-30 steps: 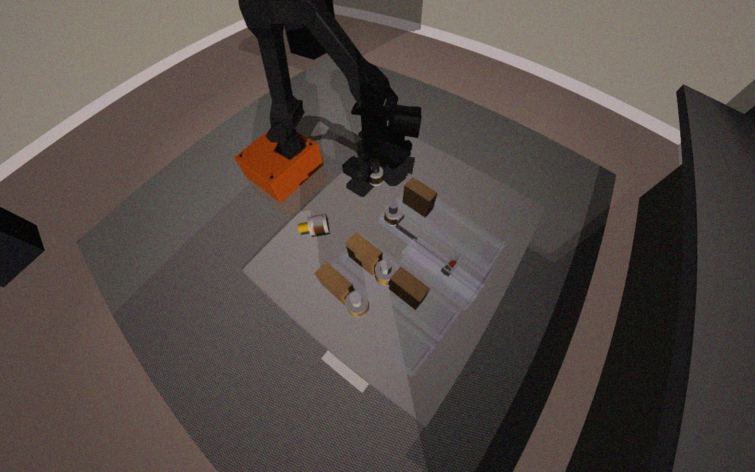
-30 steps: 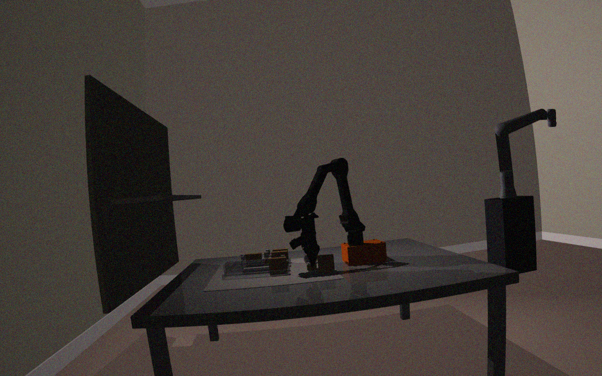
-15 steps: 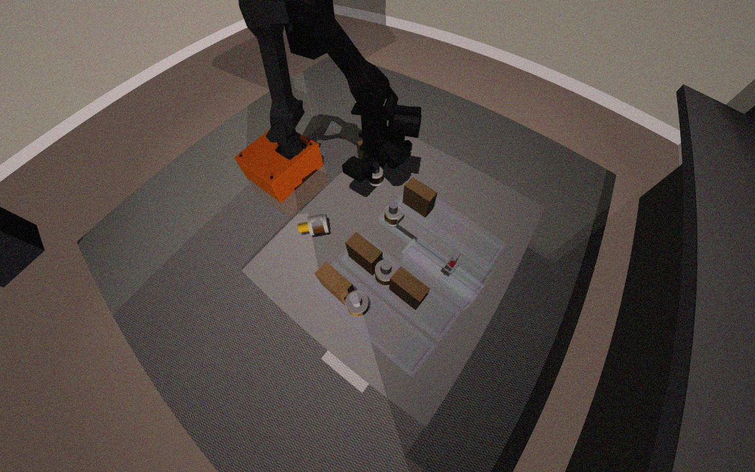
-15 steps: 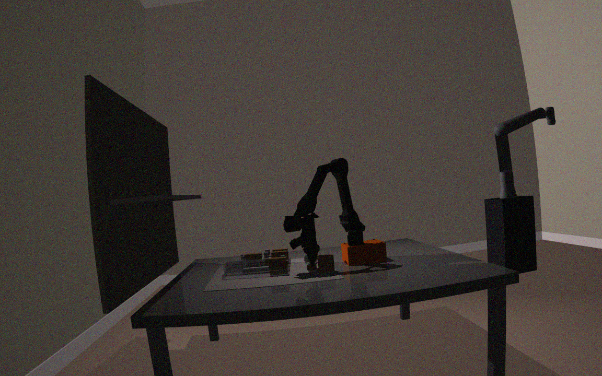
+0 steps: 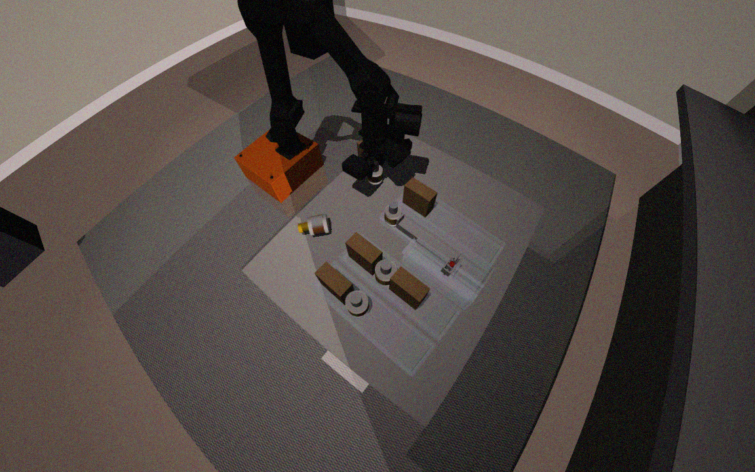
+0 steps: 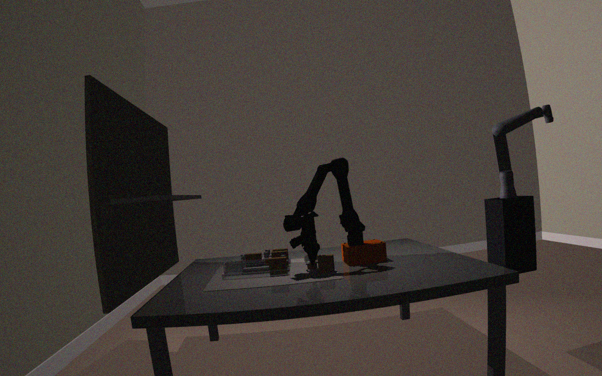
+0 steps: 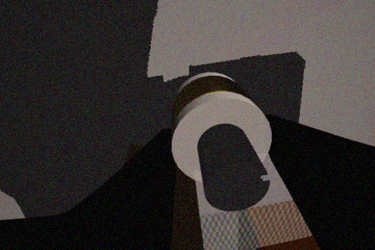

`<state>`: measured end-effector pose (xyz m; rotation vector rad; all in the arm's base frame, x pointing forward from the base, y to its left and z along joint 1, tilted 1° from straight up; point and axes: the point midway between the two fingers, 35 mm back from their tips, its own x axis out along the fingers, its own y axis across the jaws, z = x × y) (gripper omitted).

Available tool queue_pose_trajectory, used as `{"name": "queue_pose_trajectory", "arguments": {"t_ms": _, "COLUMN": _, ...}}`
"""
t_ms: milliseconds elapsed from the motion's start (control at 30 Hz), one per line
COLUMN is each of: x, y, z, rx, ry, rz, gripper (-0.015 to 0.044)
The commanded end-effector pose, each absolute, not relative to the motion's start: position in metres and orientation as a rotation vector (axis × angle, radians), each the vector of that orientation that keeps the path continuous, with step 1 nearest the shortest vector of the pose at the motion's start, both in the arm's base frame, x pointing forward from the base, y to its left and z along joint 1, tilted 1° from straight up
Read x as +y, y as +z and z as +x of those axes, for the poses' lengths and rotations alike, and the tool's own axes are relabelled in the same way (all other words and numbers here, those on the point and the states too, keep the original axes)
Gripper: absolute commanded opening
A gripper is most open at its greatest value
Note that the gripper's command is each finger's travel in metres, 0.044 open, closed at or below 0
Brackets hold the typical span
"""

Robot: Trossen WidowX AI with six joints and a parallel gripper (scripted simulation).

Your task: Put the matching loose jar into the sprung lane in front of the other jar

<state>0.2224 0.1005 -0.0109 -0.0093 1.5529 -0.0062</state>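
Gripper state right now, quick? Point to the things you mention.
Gripper (image 5: 369,168) (image 6: 312,262) (image 7: 217,130): closed on the loose jar with the white shoulder and grey cap (image 5: 375,176) (image 7: 187,141).

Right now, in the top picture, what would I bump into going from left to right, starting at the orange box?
Orange box → lying jar with the yellow cap → claw → red bit.
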Motion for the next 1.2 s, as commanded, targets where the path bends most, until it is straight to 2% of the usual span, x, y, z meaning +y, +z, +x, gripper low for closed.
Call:
{"name": "queue_pose_trajectory", "arguments": {"t_ms": 0, "x": 0.105, "y": 0.010, "z": 0.229, "rx": 1.537, "ry": -0.006, "rz": -0.003, "gripper": 0.0000}}
{"name": "queue_pose_trajectory", "arguments": {"t_ms": 433, "x": 0.112, "y": 0.088, "z": 0.224, "rx": 1.537, "ry": -0.005, "rz": -0.003, "gripper": 0.0000}}
{"name": "queue_pose_trajectory", "arguments": {"t_ms": 1167, "x": 0.041, "y": 0.052, "z": 0.283, "rx": 1.531, "ry": -0.049, "rz": 0.033, "gripper": 0.0000}}
